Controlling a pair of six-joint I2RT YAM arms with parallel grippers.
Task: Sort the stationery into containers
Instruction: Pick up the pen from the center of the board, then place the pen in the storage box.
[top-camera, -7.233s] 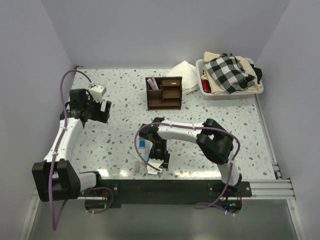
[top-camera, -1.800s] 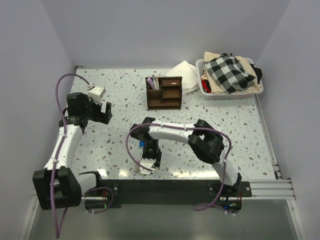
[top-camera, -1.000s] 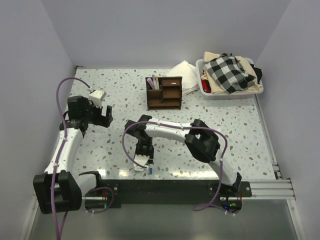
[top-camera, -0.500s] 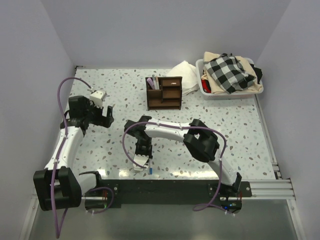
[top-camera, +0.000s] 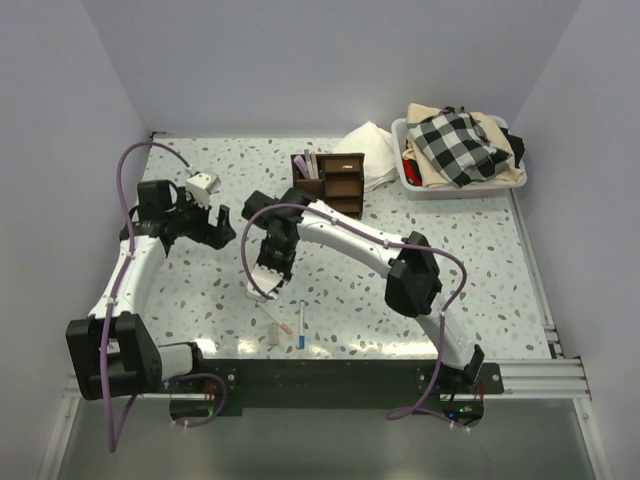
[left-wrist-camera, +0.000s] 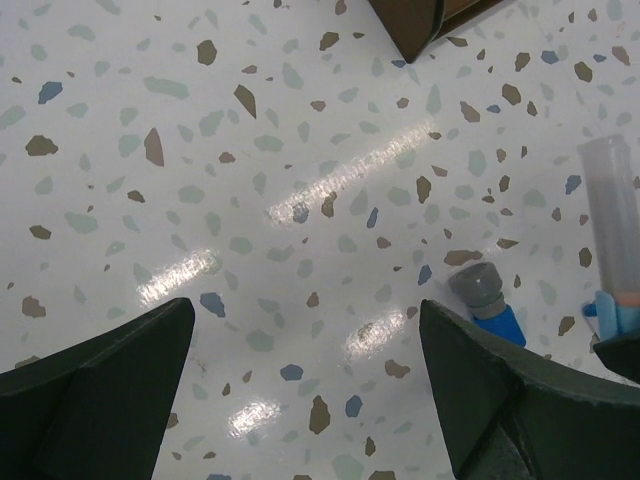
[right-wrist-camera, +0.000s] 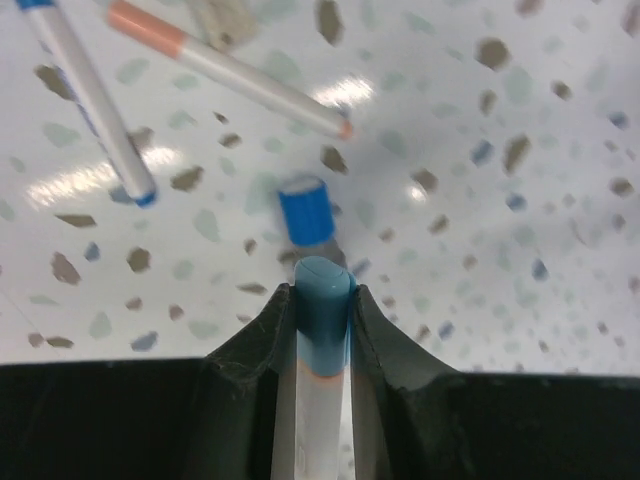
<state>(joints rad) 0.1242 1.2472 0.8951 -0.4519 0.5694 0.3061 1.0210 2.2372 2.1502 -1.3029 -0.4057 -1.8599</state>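
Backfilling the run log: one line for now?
right hand: shut on blue-capped pen | left hand: open, empty | wooden organizer: pen not yet in

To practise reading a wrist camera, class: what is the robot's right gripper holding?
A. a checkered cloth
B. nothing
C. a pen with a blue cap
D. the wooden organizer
C: in the right wrist view the right gripper is closed on a white pen with a blue cap, which sticks out between its two fingers.

The left arm (top-camera: 128, 285) and right arm (top-camera: 345, 228): white tubes, bulky black joints, looping purple cable (top-camera: 123, 180); left pincer (left-wrist-camera: 305, 302) matte black.
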